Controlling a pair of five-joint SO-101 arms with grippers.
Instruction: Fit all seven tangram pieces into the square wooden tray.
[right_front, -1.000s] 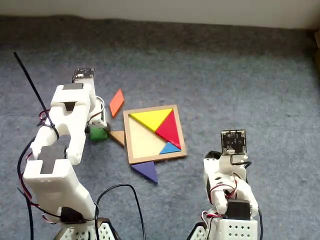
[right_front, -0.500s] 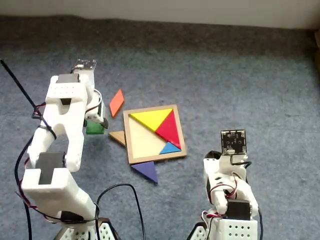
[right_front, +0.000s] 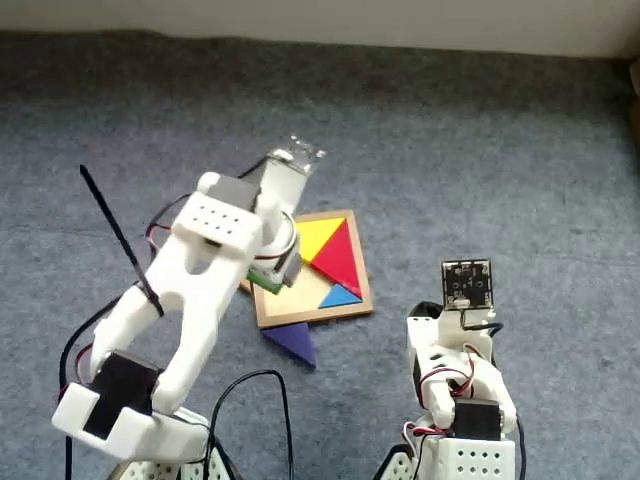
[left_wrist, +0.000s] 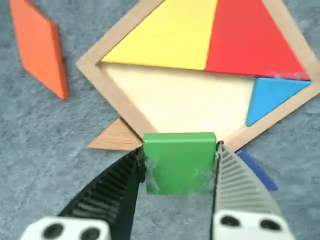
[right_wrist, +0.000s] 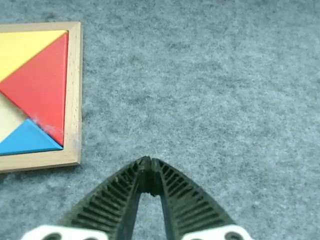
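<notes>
My left gripper (left_wrist: 177, 162) is shut on a green square piece (left_wrist: 179, 161), held above the near corner of the square wooden tray (left_wrist: 116, 96). The tray (right_front: 357, 275) holds a yellow triangle (left_wrist: 170, 37), a red triangle (left_wrist: 247, 40) and a small blue triangle (left_wrist: 270, 97); its pale floor (left_wrist: 180, 102) is bare. An orange parallelogram (left_wrist: 39, 45), a tan triangle (left_wrist: 114, 139) and a purple triangle (right_front: 293, 341) lie on the carpet around the tray. My right gripper (right_wrist: 149, 180) is shut on nothing, over carpet beside the tray (right_wrist: 75, 95).
Grey-blue carpet (right_front: 500, 170) covers the table, with free room to the right and behind the tray. The left arm (right_front: 200, 290) hangs over the tray's left half in the high view. A black cable (right_front: 250, 385) loops in front near the arm bases.
The left arm has swung right from the carpet left of the tray to above the tray's left side, carrying the green square. The right arm has kept still.
</notes>
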